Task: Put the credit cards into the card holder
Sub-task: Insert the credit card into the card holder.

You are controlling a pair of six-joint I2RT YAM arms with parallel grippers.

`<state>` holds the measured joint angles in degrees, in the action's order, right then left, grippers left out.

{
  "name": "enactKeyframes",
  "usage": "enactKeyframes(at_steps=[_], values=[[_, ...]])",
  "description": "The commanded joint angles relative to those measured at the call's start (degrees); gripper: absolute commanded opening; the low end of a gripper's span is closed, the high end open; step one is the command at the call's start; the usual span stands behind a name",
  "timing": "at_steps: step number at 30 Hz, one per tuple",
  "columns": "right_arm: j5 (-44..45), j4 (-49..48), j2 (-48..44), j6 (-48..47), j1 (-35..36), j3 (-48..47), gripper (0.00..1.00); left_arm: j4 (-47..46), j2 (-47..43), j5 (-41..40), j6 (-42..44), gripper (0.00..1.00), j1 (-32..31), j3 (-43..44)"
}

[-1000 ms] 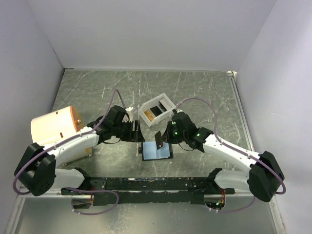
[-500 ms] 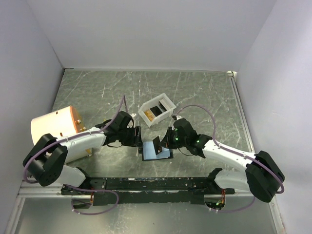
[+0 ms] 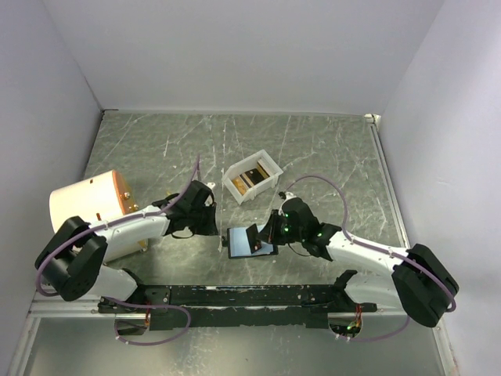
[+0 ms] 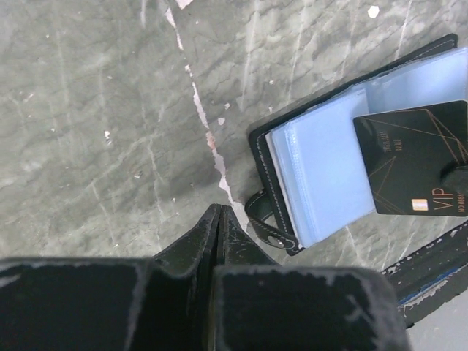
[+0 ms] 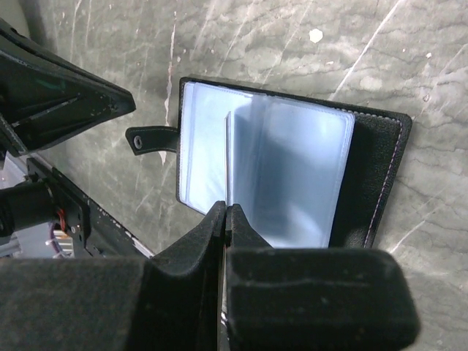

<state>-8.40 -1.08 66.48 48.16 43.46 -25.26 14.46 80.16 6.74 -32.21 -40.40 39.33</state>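
Observation:
The card holder (image 3: 246, 249) lies open on the table, black outside (image 5: 376, 168) and pale blue inside (image 4: 325, 175). My right gripper (image 5: 225, 207) is shut on a dark credit card (image 4: 413, 157), which stands on edge (image 5: 227, 146) over the blue pockets. In the top view that card (image 3: 253, 234) tilts over the holder's middle. My left gripper (image 4: 221, 208) is shut with nothing between its fingers. It sits on the table just left of the holder's strap tab (image 4: 269, 221). More credit cards (image 3: 249, 180), gold and dark, lie in the white box.
The white plastic box (image 3: 266, 167) stands just behind the holder. A tan cylinder (image 3: 84, 205) lies at the left beside my left arm. The black rail (image 3: 235, 295) runs along the near edge.
My left gripper has closed and shifted slightly toward the holder's left edge. My right gripper has lowered the dark card from above onto the open holder.

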Motion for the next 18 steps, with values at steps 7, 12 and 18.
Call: enactKeyframes(at_steps=[7, 12, 18], values=[[0.7, -5.1, -5.3, 3.6, -0.9, 3.2, 0.00, 2.4, -2.7, -3.9, -0.2, 0.10, -0.5, -1.6], [0.7, -4.1, -4.9, 2.6, -2.5, 3.4, 0.00, -2.5, -6.8, 4.6, -2.4, 0.32, -0.7, -1.3], [-0.5, -5.0, -3.6, 2.9, -3.2, 3.7, 0.00, -9.3, -9.1, 12.0, -5.5, 0.39, -1.6, -1.1]])
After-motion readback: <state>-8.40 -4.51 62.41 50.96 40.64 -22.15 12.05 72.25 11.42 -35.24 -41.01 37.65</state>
